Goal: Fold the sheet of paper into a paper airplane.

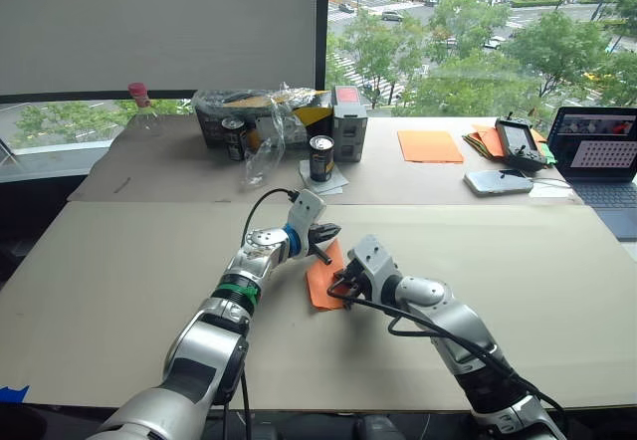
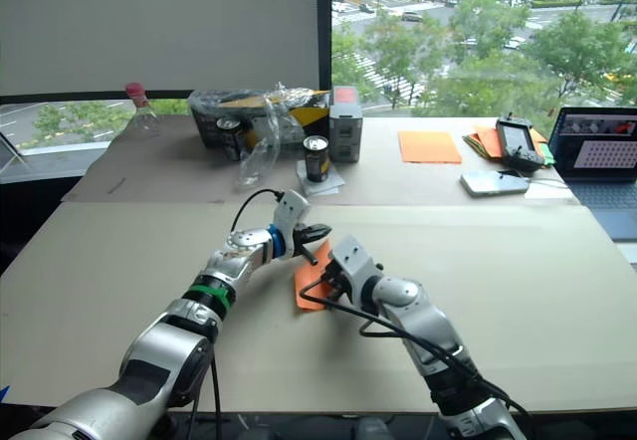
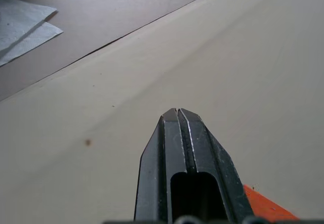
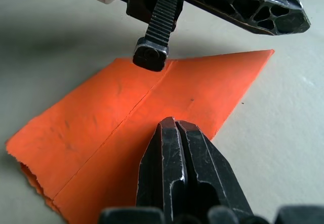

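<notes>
clenched right gripper presses folded paper airplane flat

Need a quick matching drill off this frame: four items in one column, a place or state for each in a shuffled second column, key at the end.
Items
1. folded orange paper
2. left gripper
3. paler orange sheet
4. laptop

Places or states
A. far table, in front of the window
B. fingers shut, nothing between them
C. right edge of the table, screen lit
D. flat on the near table, between both grippers

Pairs: 1-D, 2-B, 3-A, 4-C
</notes>
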